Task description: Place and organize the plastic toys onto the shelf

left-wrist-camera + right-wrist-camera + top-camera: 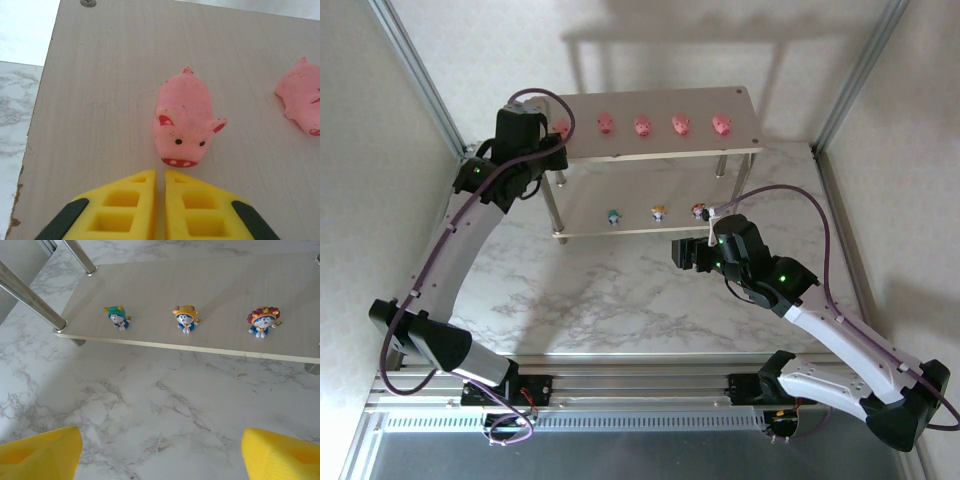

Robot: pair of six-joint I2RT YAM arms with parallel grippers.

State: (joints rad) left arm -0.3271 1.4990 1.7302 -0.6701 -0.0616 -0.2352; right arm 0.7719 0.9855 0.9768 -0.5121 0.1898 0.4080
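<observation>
The shelf (745, 142) stands at the far side of the table (620, 300), and all the toys I can count are on it. Five pigs (642, 126) make a row on the upper board (100, 100). Three figurines stand on the lower board (210, 285): a teal one (118, 317), a yellow one (185, 317) and a red one (263, 321).

The left gripper (160, 172) is over the left end of the upper board. Its two yellow fingers (125, 200) are pressed together with nothing between them. Just beyond the tips, not touching as far as I can see, lies the leftmost pig (184, 125). Its snout looks toward the fingers and its tail away, so its long axis is almost in one line with the gripper. The next pig (300, 95) lies apart from it to the right.

The right gripper (160, 432) hangs above the bare table on the near side of the lower board. It is spread wide and holds nothing; the figurines are beyond it, well apart.

I judge the left arm is the nearer one for any work with the pigs. To take this pig it must first open, and then it would close across the width of the body. The placing seems nearly done; perhaps only straightening is left.
</observation>
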